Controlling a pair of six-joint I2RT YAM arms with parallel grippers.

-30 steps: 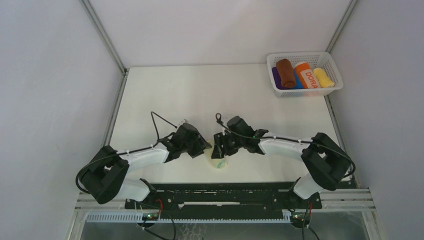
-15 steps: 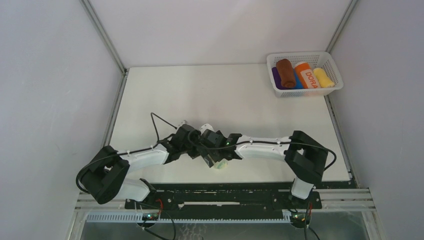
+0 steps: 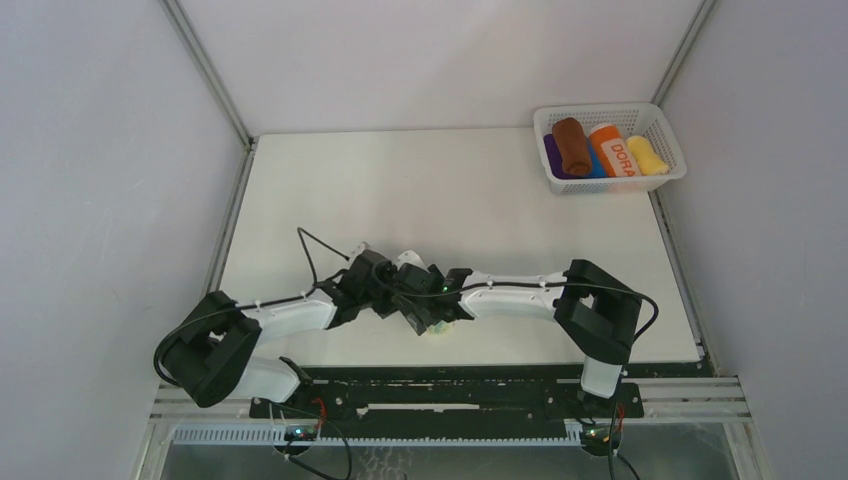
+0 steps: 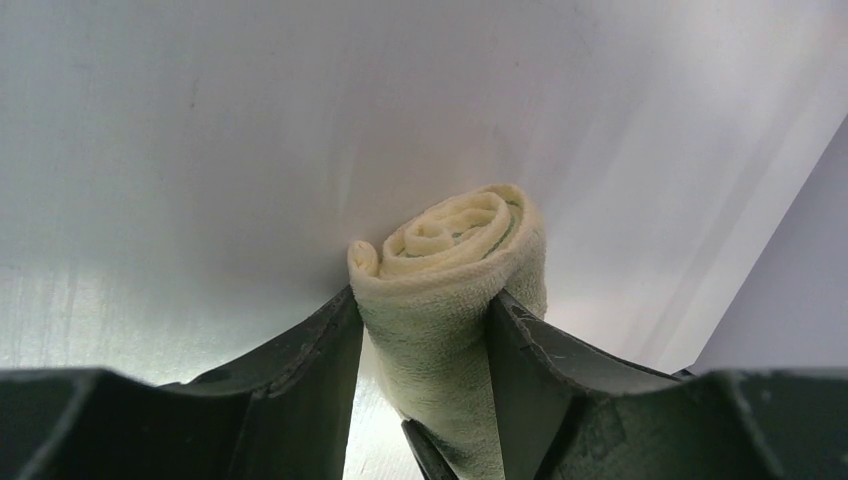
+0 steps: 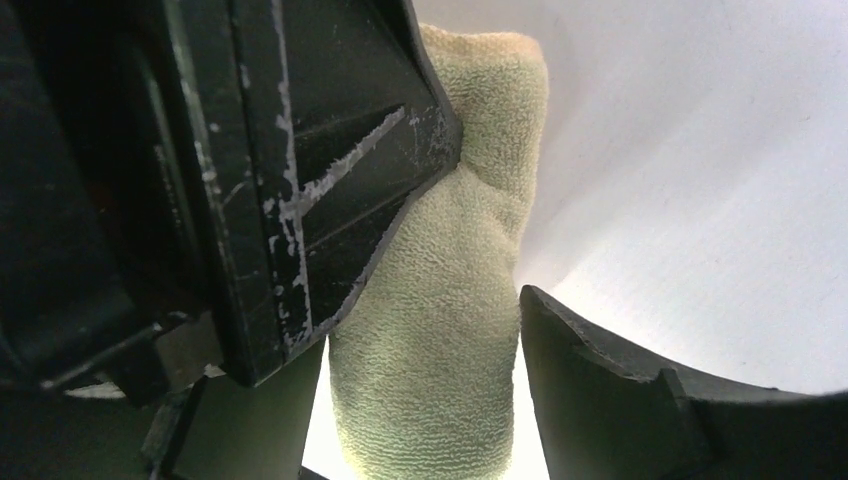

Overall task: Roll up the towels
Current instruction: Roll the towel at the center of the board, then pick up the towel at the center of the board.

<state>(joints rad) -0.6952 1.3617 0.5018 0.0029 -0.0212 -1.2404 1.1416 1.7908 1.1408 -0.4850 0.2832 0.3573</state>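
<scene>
1. Well apart from the basket [image 3: 620,183], down at the near edge of the table [image 3: 400,180], the cream towel [image 4: 450,290] is wound into a tight roll. Its spiral end faces the left wrist camera. The rust-brown towel [image 3: 572,146] lies rolled inside the basket among other rolls [image 3: 618,150].

2. We see three ways this could go wrong.
   - The outer flap of the spiral sits free at the roll's edge. If the pinch on it slackens before anything else holds the cloth, we expect the terry to spring back and the roll to loosen.
   - The two grippers are crowded onto one small roll, far from the basket. A closing finger could strike the other gripper instead of the cloth.
   - A hard squeeze could flatten the spiral.

3. The left gripper [image 4: 422,300] pinches the roll near its spiral end. Both fingers press into the cloth and dent it, and the spiral end stands just past the fingertips.

4. The right gripper [image 5: 420,340] straddles the same roll lengthwise, hard against the left gripper's scratched finger. Its jaws stand spread. A bright sliver of table shows between one finger and the cloth, so we judge that it surrounds the roll without clamping it. Its other finger is mostly hidden.
</scene>
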